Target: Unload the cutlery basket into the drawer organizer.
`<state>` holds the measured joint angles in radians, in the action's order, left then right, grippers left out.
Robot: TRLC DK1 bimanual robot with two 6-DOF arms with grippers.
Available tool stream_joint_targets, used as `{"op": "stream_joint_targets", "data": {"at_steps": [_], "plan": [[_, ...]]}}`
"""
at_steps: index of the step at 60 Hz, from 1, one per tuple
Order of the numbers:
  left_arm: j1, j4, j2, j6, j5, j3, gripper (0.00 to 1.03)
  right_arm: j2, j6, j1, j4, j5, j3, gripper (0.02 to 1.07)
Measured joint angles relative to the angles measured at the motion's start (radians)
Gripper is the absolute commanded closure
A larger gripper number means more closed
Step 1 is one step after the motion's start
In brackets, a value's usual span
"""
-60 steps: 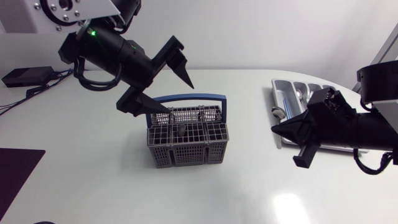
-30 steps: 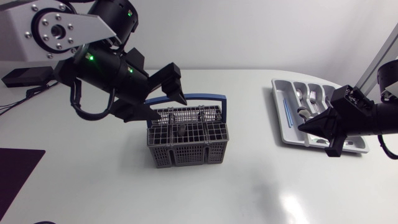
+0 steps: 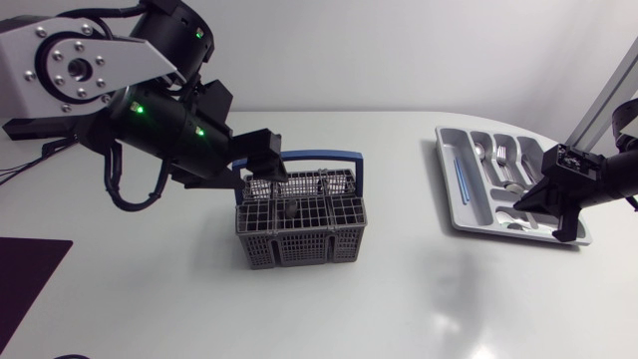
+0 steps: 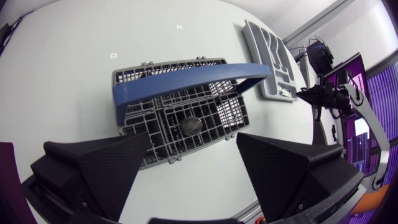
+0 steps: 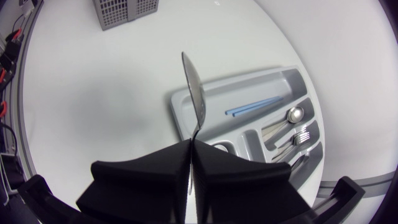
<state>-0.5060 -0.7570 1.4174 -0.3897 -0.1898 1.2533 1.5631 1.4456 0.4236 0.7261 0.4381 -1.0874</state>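
The grey cutlery basket (image 3: 297, 231) with a blue handle (image 3: 329, 157) stands mid-table. A dark utensil end (image 3: 289, 207) sticks up in one of its cells. My left gripper (image 3: 267, 165) hangs open just above the basket's back left corner. In the left wrist view the basket (image 4: 180, 118) lies under the open left gripper (image 4: 194, 146). My right gripper (image 3: 528, 199) is over the front part of the grey drawer organizer (image 3: 454, 184), shut on a silver spoon (image 5: 194, 93) whose bowl points ahead of the right gripper (image 5: 189, 142). The organizer (image 5: 180, 115) holds blue sticks (image 5: 255, 107), a spoon (image 5: 292, 114) and a fork (image 5: 300, 137).
A dark mat (image 3: 28, 271) lies at the table's front left corner, and cables (image 3: 12, 165) trail at the left edge. Bare white table lies between basket and organizer and in front of both.
My left arm has come down and turned, bringing its open gripper close over the basket. My right arm has swung back to the right, carrying the spoon over the organizer.
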Motion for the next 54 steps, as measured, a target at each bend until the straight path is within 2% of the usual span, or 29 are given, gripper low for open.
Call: {"op": "stream_joint_targets", "data": {"at_steps": [7, 14, 23, 34, 39, 42, 46, 54], "plan": [[-0.010, 0.006, -0.006, 0.047, 0.025, -0.017, 0.05, 0.077, 0.054, 0.025, -0.011, -0.063, -0.048, 1.01], [-0.014, 0.008, -0.018, 0.085, 0.042, -0.031, 0.05, 0.132, 0.108, 0.050, -0.079, -0.106, -0.060, 1.01], [-0.016, 0.016, -0.037, 0.130, 0.064, -0.052, 0.05, 0.169, 0.151, 0.068, -0.140, -0.182, -0.070, 0.93], [-0.019, 0.031, -0.055, 0.169, 0.072, -0.087, 0.05, 0.238, 0.179, 0.070, -0.218, -0.286, -0.080, 0.91], [-0.019, 0.042, -0.056, 0.189, 0.076, -0.103, 0.05, 0.266, 0.183, 0.070, -0.246, -0.318, -0.080, 0.80], [-0.019, 0.050, -0.056, 0.195, 0.077, -0.114, 0.05, 0.278, 0.184, 0.070, -0.257, -0.344, -0.080, 0.63], [-0.019, 0.053, -0.057, 0.211, 0.077, -0.127, 0.05, 0.283, 0.187, 0.069, -0.277, -0.367, -0.076, 0.51], [-0.019, 0.062, -0.065, 0.243, 0.085, -0.153, 0.05, 0.266, 0.179, 0.066, -0.282, -0.372, -0.069, 0.47]]}}
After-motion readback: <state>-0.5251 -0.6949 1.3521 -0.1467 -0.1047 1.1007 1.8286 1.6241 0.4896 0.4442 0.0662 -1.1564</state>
